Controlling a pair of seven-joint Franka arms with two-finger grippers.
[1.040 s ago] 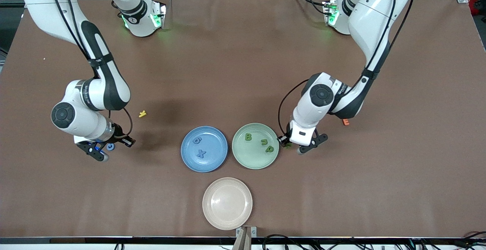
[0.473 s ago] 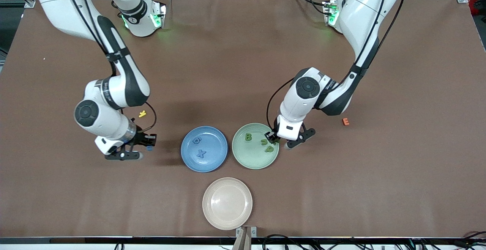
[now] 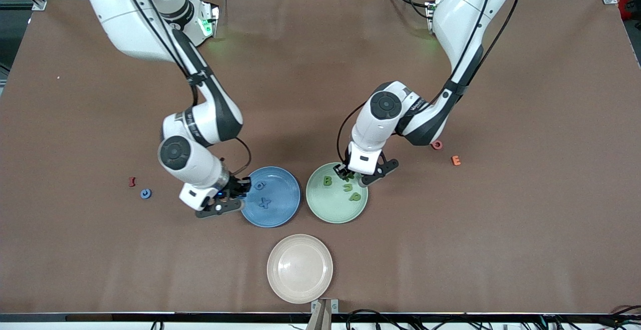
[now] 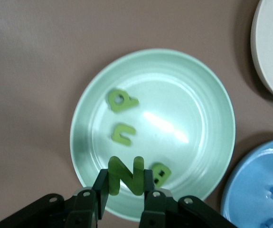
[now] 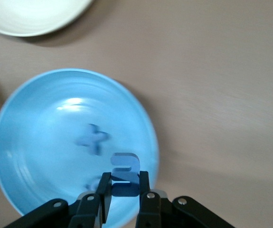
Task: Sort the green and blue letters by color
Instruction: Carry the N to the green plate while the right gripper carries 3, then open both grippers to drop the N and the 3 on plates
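Observation:
My right gripper (image 3: 239, 190) hangs over the blue plate's (image 3: 283, 215) rim, shut on a blue m (image 5: 125, 173). In that plate lie a blue a (image 3: 259, 186) and a blue X (image 3: 265, 202). My left gripper (image 3: 346, 173) is over the green plate's (image 3: 325, 212) rim, shut on a green N (image 4: 131, 175) held upright. A green B (image 3: 327, 181), u (image 3: 347, 188) and p (image 3: 354, 197) lie in the green plate. A blue C (image 3: 145, 194) lies on the table toward the right arm's end.
A beige plate (image 3: 299, 269) sits nearer the front camera than the two coloured plates. A dark red letter (image 3: 132, 182) lies beside the blue C. A pink Q (image 3: 437, 144) and an orange E (image 3: 455, 160) lie toward the left arm's end.
The right arm carried its blue letter from near the C to the blue plate's rim. The left arm brought the green N from the table beside the green plate to above it.

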